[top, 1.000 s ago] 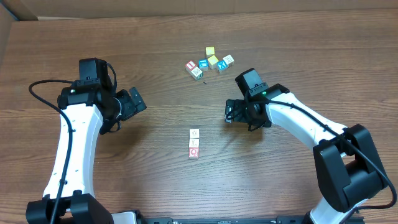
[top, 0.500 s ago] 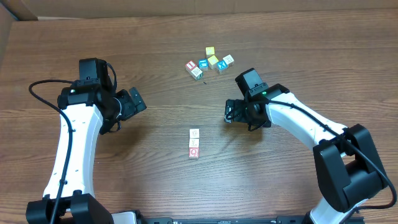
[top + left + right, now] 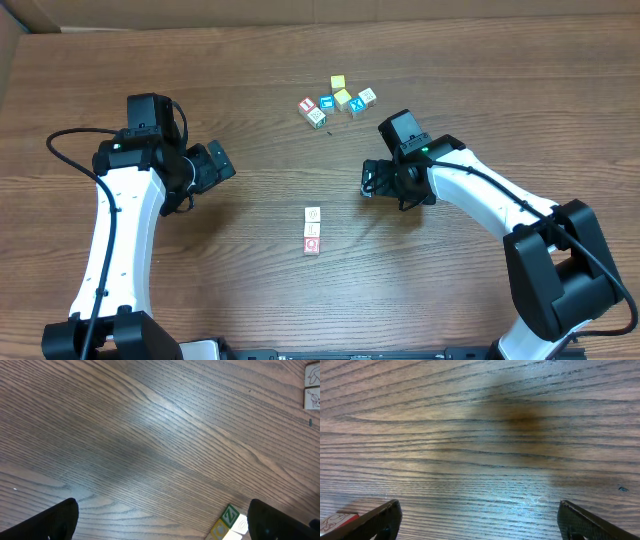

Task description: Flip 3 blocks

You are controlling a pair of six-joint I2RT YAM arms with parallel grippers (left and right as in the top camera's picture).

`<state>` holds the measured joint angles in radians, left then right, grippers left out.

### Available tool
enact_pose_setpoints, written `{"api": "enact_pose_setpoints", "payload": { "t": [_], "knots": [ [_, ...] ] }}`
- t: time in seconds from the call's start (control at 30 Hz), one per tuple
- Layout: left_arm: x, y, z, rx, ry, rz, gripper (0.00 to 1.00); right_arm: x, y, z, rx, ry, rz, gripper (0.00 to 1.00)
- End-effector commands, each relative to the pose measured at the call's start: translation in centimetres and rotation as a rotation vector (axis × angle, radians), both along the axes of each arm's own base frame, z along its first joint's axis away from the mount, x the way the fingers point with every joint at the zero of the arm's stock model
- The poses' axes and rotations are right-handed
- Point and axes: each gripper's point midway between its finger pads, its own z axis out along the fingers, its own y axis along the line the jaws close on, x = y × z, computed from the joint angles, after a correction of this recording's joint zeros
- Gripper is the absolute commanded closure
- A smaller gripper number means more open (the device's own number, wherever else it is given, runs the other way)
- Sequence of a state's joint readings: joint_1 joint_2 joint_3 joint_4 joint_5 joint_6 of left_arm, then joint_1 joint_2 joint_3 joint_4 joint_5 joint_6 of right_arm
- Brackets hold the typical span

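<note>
Nothing has moved since the earlier frame. We keep both claws spread wide and empty, left claw (image 3: 222, 160) and right claw (image 3: 368, 181) flanking the three blocks (image 3: 312, 230), which lie in a touching column mid-worktop (image 3: 250, 290), presumably lined up for flipping.

Overhead straight down on whole table (image 3: 450, 60), wrist views close on woodgrain

You have three blocks (image 3: 313, 230) in a short column at the middle of the surface (image 3: 250, 90). Seven more cubes (image 3: 338, 99) sit clustered at the far side. Two arms, each with one hand: left hand (image 3: 222, 162), right hand (image 3: 369, 180).
</note>
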<state>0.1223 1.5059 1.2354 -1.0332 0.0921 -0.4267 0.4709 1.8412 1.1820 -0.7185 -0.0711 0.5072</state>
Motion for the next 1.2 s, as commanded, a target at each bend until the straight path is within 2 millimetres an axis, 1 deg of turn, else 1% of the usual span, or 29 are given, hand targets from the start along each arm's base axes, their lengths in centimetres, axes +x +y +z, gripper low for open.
{"api": "enact_pose_setpoints", "payload": {
  "t": [0.0,0.07,0.13,0.27,0.37,0.43,0.5,0.57,0.6,0.67,0.77,0.83,0.9,0.97,1.07,1.17],
  "knots": [
    [-0.1,0.3,-0.3,0.012,0.012,0.009,0.00,0.9,0.4,2.0,0.026,-0.057,0.009,0.00],
    [-0.1,0.3,-0.3,0.012,0.012,0.009,0.00,1.0,0.5,2.9,0.038,-0.079,0.010,0.00],
    [-0.1,0.3,-0.3,0.012,0.012,0.009,0.00,1.2,0.6,4.3,0.055,-0.113,0.009,0.00],
    [-0.1,0.3,-0.3,0.012,0.012,0.009,0.00,1.4,0.5,8.1,0.090,-0.205,0.007,0.00],
    [-0.1,0.3,-0.3,0.012,0.012,0.009,0.00,1.2,0.1,11.8,0.118,-0.294,-0.001,0.00],
    [-0.1,0.3,-0.3,0.012,0.012,0.009,0.00,0.9,-0.1,14.8,0.155,-0.366,-0.002,0.00],
    [-0.1,0.3,-0.3,0.012,0.012,0.009,0.00,0.6,-0.3,17.2,0.185,-0.428,-0.004,0.00],
    [-0.1,0.3,-0.3,0.012,0.012,0.009,0.00,0.1,-0.9,20.1,0.206,-0.507,-0.015,0.00],
    [-0.1,0.3,-0.3,0.012,0.012,0.009,0.00,-0.2,-1.2,21.2,0.213,-0.538,-0.019,0.00],
    [-0.1,0.3,-0.3,0.012,0.011,0.009,0.00,-1.0,-2.1,23.9,0.231,-0.616,-0.035,0.00],
    [-0.1,0.3,-0.3,0.012,0.012,0.009,0.00,-2.4,-3.2,27.4,0.252,-0.723,-0.038,0.00],
    [-0.1,0.3,-0.3,0.012,0.012,0.010,0.00,-3.9,-4.0,30.0,0.267,-0.812,-0.009,0.00],
    [-0.1,0.3,-0.3,0.012,0.012,0.009,0.00,-5.4,-4.8,32.3,0.285,-0.886,0.005,0.00],
    [-0.1,0.3,-0.3,0.012,0.012,0.009,0.00,-7.3,-5.8,34.7,0.311,-0.969,0.014,0.00],
    [-0.1,0.3,-0.3,0.012,0.012,0.009,0.00,-10.2,-7.5,37.6,0.353,-1.077,-0.003,0.00],
    [-0.1,0.3,-0.3,0.012,0.012,0.009,0.00,-12.5,-9.4,39.2,0.369,-1.148,-0.033,0.00]
  ]
}}
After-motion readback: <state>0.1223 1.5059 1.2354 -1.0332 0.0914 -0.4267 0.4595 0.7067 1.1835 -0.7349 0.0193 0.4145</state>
